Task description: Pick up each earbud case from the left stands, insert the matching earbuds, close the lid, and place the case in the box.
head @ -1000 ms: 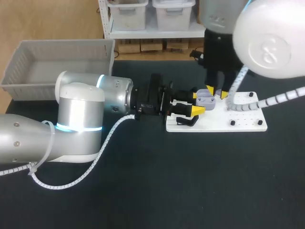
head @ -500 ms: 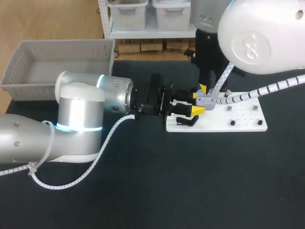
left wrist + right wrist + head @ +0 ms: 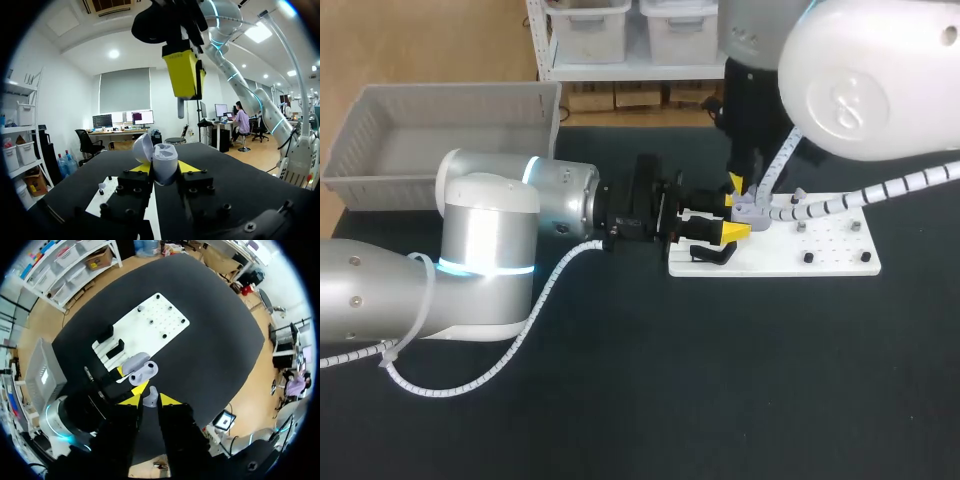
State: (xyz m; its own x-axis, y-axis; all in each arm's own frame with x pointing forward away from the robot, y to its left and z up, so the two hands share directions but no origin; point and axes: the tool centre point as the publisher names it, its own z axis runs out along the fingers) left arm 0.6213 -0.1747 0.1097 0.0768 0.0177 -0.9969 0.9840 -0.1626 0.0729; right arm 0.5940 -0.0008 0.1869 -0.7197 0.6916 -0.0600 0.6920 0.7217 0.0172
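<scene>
Holding an open pale-lilac plastic earbud case at the ten-o'clock corner of a white perforated plate.

Left gripper: enters from nine o'clock, yellow tips pinching the case from two sides, hinged lid raised. Right gripper: comes down from one o'clock, directly above the case, jaws drawn narrowly together on a small lilac earbud; in the left wrist view the earbud hangs above the case, not touching it. Black stands: on the plate's nine-o'clock edge, just beside the left gripper. Grey slatted plastic basket: at the table's ten o'clock, well apart from the plate.
</scene>
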